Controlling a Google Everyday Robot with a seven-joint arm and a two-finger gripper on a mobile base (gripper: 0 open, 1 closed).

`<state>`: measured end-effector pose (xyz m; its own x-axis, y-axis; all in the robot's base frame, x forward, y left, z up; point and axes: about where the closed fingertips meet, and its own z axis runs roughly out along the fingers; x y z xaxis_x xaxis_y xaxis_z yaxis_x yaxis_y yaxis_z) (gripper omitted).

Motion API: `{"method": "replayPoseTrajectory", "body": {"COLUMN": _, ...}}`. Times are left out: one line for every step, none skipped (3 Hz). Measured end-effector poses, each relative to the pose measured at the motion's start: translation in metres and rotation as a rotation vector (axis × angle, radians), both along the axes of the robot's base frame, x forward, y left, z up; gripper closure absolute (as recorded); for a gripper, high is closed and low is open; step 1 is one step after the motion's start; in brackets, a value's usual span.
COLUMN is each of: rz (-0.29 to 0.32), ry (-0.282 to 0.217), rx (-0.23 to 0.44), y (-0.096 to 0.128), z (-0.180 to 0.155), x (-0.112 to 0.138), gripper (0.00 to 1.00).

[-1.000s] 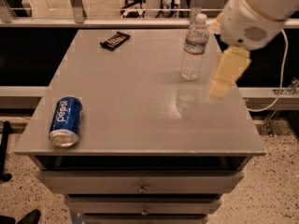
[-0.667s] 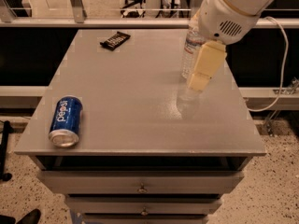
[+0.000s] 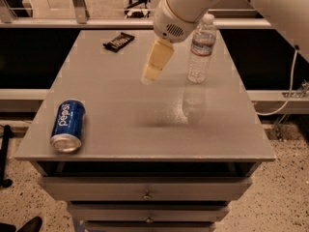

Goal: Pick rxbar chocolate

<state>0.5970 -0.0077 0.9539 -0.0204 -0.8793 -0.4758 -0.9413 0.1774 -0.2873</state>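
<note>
The rxbar chocolate (image 3: 119,41) is a small flat dark bar with pale lettering, lying at the far left of the grey table top (image 3: 145,115). My gripper (image 3: 153,66) hangs from the white arm above the table's middle back area, to the right of and nearer than the bar, well apart from it. It holds nothing that I can see.
A clear water bottle (image 3: 201,50) stands upright just right of the gripper. A blue Pepsi can (image 3: 68,125) lies on its side near the front left corner. The table has drawers below its front edge. A railing and chair legs are behind it.
The arm and gripper have swung left, from the right of the water bottle, across its front, to its left side, closer to the bar. The objects have not moved.
</note>
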Motion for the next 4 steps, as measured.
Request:
{"method": "replayPoseTrajectory", "body": {"rz": 0.0, "ry": 0.0, "rx": 0.0, "y": 0.0, "z": 0.0, "x": 0.0, "gripper": 0.0}}
{"method": "replayPoseTrajectory", "body": {"rz": -0.006, "ry": -0.007, "rx": 0.03, "y": 0.008, "z": -0.007, "x": 0.012, "gripper": 0.0}}
{"method": "replayPoseTrajectory", "body": {"rz": -0.038, "ry": -0.019, "rx": 0.077, "y": 0.025, "z": -0.025, "x": 0.056, "gripper": 0.0}}
{"method": "replayPoseTrajectory", "body": {"rz": -0.118, "ry": -0.022, "rx": 0.151, "y": 0.053, "z": -0.051, "x": 0.132, "gripper": 0.0}}
